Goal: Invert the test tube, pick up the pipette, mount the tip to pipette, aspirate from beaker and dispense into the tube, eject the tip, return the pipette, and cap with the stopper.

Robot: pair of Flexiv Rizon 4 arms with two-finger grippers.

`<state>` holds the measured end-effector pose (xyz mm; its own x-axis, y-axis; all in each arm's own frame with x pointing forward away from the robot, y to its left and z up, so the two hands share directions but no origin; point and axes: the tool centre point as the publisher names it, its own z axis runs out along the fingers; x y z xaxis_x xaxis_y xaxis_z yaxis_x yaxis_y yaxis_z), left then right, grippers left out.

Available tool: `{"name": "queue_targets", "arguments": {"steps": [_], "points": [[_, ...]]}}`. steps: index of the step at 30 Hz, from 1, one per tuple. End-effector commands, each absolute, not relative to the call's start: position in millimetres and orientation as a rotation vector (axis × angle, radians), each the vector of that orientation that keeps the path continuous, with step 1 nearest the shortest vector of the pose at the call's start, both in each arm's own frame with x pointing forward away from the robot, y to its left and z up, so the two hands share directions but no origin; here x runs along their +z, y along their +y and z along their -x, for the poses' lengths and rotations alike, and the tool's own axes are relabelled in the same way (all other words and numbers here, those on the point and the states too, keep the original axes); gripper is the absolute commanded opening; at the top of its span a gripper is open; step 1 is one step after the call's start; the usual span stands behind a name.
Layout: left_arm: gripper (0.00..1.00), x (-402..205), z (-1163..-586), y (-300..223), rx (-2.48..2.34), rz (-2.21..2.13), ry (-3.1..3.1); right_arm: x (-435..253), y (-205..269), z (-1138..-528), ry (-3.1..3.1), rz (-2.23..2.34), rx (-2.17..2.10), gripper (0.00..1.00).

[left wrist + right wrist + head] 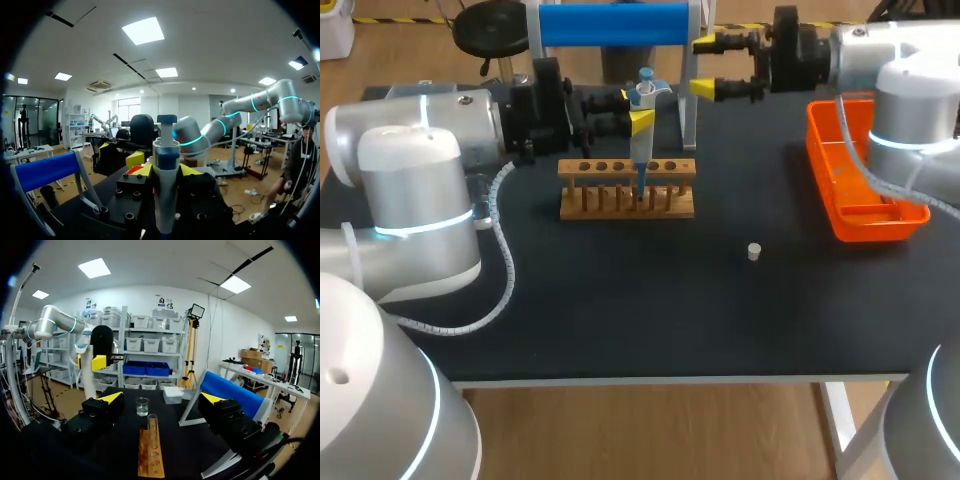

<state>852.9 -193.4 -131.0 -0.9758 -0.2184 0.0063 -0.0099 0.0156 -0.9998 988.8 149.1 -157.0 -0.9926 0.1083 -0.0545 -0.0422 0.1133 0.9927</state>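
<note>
The left claw (164, 165) squeezes the blue-and-white plastic pipette (640, 152) and holds it straight up, tip down in the air well above the table, likely to squirt liquid into the clear glass test tube (152, 427) in the brown wooden rack, while the right claw (705, 67) moves wide open, holding nothing.

**A robotics laboratory bench laid out for liquid handling**

Two white robot arms, the left arm (410, 180) and the right arm (910, 90), come in from the sides over a black worktop (620, 310) that carries chemistry ware. A wooden rack (627, 190) with a row of holes stands toward the far edge. A blue-and-white pipette (642, 140) stands upright over it, clamped in the left end effector (165, 167). A glass test tube (152, 427) stands in the rack, with a small glass beaker (142, 406) just past the rack's end. An orange plastic tray (865, 225) sits by the right edge, and a small white stopper (754, 251) lies alone nearer the middle.
</note>
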Motion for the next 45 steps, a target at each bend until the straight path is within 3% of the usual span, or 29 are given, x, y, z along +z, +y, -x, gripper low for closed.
{"name": "queue_targets", "arguments": {"steps": [1,45], "points": [[0.0,-131.6,-851.8,-194.1,-2.092,0.245,2.118,-153.0,162.8,-1008.1,2.274,-0.093,1.991,1.0],[0.0,-131.6,-851.8,-194.1,-2.092,0.245,2.118,-181.5,195.8,-1077.5,2.329,-0.301,1.679,1.0]]}}
